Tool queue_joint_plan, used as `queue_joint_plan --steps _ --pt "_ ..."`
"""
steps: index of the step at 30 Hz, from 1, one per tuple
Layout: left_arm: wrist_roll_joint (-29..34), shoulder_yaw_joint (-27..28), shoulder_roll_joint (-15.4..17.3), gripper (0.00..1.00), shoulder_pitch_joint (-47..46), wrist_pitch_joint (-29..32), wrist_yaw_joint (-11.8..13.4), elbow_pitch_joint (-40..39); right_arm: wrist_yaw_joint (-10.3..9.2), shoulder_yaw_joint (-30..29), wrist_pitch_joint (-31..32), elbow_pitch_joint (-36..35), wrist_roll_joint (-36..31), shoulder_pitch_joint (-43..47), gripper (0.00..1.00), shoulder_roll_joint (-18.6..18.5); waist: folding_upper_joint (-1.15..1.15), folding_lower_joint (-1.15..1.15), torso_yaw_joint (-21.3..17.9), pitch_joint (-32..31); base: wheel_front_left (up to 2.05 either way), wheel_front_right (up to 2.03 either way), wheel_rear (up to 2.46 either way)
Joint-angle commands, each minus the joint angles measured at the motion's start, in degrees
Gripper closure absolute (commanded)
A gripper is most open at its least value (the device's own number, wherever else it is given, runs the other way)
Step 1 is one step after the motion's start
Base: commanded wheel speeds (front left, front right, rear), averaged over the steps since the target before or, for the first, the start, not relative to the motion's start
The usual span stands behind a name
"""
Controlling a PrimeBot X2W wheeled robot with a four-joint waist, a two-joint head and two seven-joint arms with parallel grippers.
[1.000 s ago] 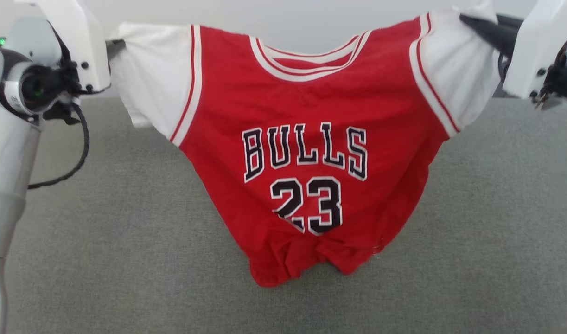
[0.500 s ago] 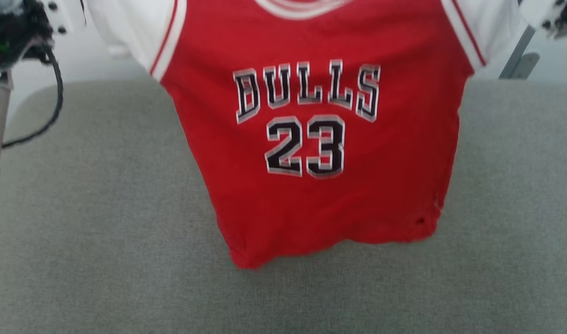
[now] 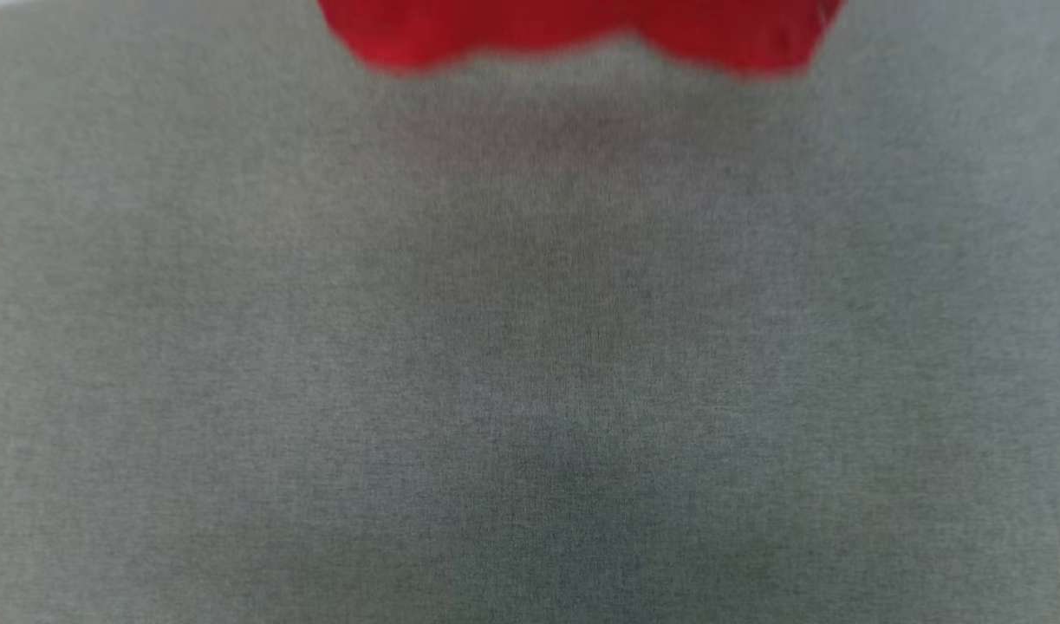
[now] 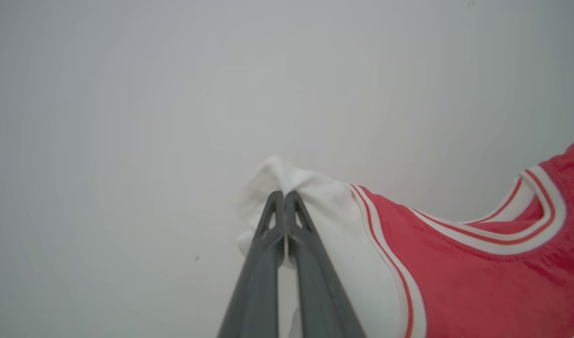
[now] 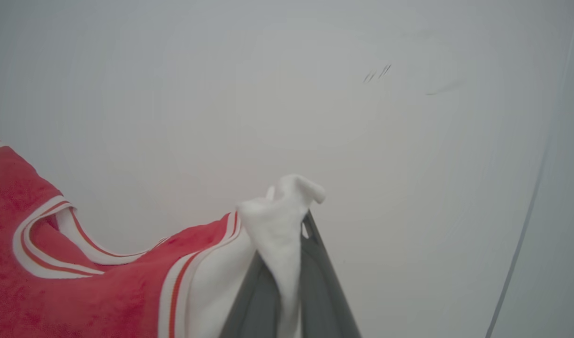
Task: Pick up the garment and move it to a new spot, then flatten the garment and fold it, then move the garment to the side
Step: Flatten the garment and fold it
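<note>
Left end effector [image 4: 284, 195] is pinched tight on one white sleeve [image 4: 324, 220], and right end effector [image 5: 305, 223] is pinched tight on the other. Between them the garment [image 4: 455, 281] hangs in the air, its red bottom edge over the grey bench [image 3: 530, 347]. It looks soft, light and floppy, so the sleeve ends seem good places to hold. It is red with stripy red-and-white trim [image 4: 540, 220]

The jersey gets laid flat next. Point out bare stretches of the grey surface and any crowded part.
The grey surface is bare across the head view: left, right and nearer than the garment's red hem at the top edge. Only that top-middle strip, by the hem, is taken.
</note>
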Motion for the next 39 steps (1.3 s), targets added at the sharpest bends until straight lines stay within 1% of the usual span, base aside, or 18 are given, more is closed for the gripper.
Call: queue_joint_plan --steps 1,4,7,10,12,14,17,20,22,25,29,32,33,37,39 --pt "1.3 -0.4 -0.2 1.0 -1.3 -3.8 -0.4 -0.1 0.01 -0.2 -2.7 1.0 -1.8 -1.2 1.0 0.5 0.0 0.0 -0.1 3.0 0.0 0.0 0.0" --pt "1.7 -1.1 -1.0 1.0 -1.7 -11.3 -0.9 1.9 0.01 -0.7 -7.0 5.5 -6.0 -2.8 1.0 1.5 0.0 0.0 0.4 4.5 0.0 0.0 0.0" --pt "0.8 -1.7 -1.1 1.0 0.1 -14.6 -1.2 3.7 0.0 0.1 -8.1 9.8 -7.2 -2.4 1.0 2.1 0.0 0.0 0.8 5.2 0.0 0.0 0.0" --pt "-0.8 -3.4 -1.4 1.0 4.3 -15.6 -1.4 5.7 0.01 2.4 -8.0 13.9 -5.9 0.2 1.0 2.8 0.0 0.0 1.2 5.4 0.0 0.0 0.0" --pt "-2.3 -4.9 -1.3 1.0 6.8 -15.8 -1.4 6.1 0.0 4.0 -7.7 15.7 -3.7 2.0 1.0 2.6 0.0 0.0 1.5 5.3 0.0 0.0 0.0" --pt "-4.5 -6.4 -0.6 1.0 9.7 -15.9 -1.3 6.8 0.0 6.0 -6.4 17.1 -0.8 4.3 1.0 2.8 0.0 0.0 1.8 5.0 0.0 0.0 0.0" --pt "-7.4 -8.9 -0.3 1.0 14.4 -15.8 -1.3 8.0 0.0 9.1 -4.4 17.4 4.6 8.6 1.0 2.2 0.0 0.0 2.3 4.2 0.0 0.0 0.0" --pt "-11.5 -11.9 -0.4 1.0 18.7 -13.1 -1.3 7.8 0.0 12.8 -1.5 15.1 10.0 13.6 1.0 0.9 0.0 0.0 2.5 3.1 0.0 0.0 0.0" --pt "-14.3 -13.8 0.5 1.0 21.1 -10.6 -1.3 6.6 0.0 15.3 1.1 12.3 13.7 16.8 1.0 0.0 0.0 0.0 2.6 2.3 0.0 0.0 0.0" --pt "-19.4 -16.5 2.0 1.0 25.5 -5.9 -1.3 3.9 0.0 18.3 5.0 6.8 19.2 22.3 1.0 -2.8 0.0 0.0 2.7 1.0 0.0 0.0 0.0" --pt "-25.8 -18.7 5.2 1.0 31.0 -0.2 -1.4 -1.4 0.0 21.1 9.3 -1.9 25.0 29.8 1.0 -7.0 0.0 0.0 2.7 -0.7 0.0 0.0 0.0" --pt "-29.3 -20.2 8.0 1.0 35.2 3.0 -1.4 -5.8 0.01 22.4 12.4 -9.0 27.8 35.4 1.0 -10.0 0.0 0.0 2.8 -1.9 0.0 0.0 0.0" --pt "-29.3 -20.2 8.0 1.0 35.2 3.0 -1.4 -5.8 0.01 22.4 12.4 -9.0 27.8 35.4 1.0 -10.0 0.0 0.0 2.8 -1.9 0.0 0.0 0.0" --pt "-32.8 -21.3 12.2 1.0 40.8 6.8 -1.3 -12.1 0.01 23.3 17.1 -18.6 30.4 42.8 1.0 -13.9 0.0 0.0 2.8 -3.4 0.0 0.0 0.0" --pt "-34.5 -21.7 14.2 1.0 43.7 8.6 -0.7 -15.4 0.01 23.6 19.5 -23.3 30.7 46.1 1.0 -16.3 0.0 0.0 2.9 -3.9 0.0 0.0 0.0"
